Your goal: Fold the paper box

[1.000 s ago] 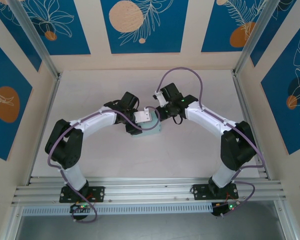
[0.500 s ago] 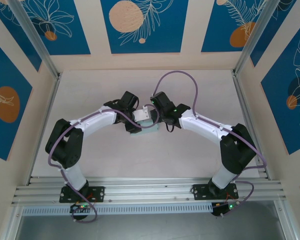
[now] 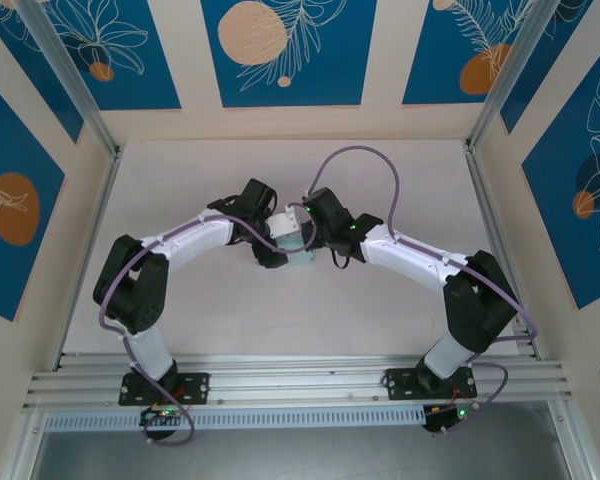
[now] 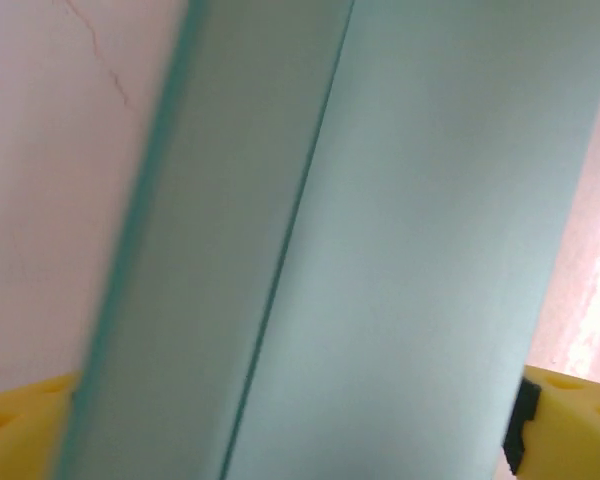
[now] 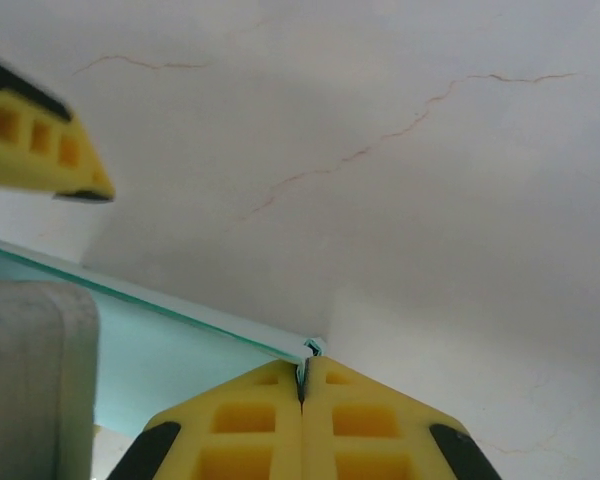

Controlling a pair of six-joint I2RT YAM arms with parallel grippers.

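The paper box, pale light-blue card, sits at the middle of the table between both arms. In the left wrist view the paper box runs up between the two yellow fingertips, which stand wide apart on either side of it; my left gripper is open. My left gripper reaches the box from the left. My right gripper is shut on a thin corner edge of the paper box. From the right, my right gripper meets the box.
The pale tabletop has thin reddish cracks. A yellow finger of the left gripper shows at the upper left of the right wrist view. Aluminium frame rails line the table's sides; patterned walls stand behind.
My right arm has turned a little at the box and pinched its edge. The left gripper's jaws have spread wider around the box.
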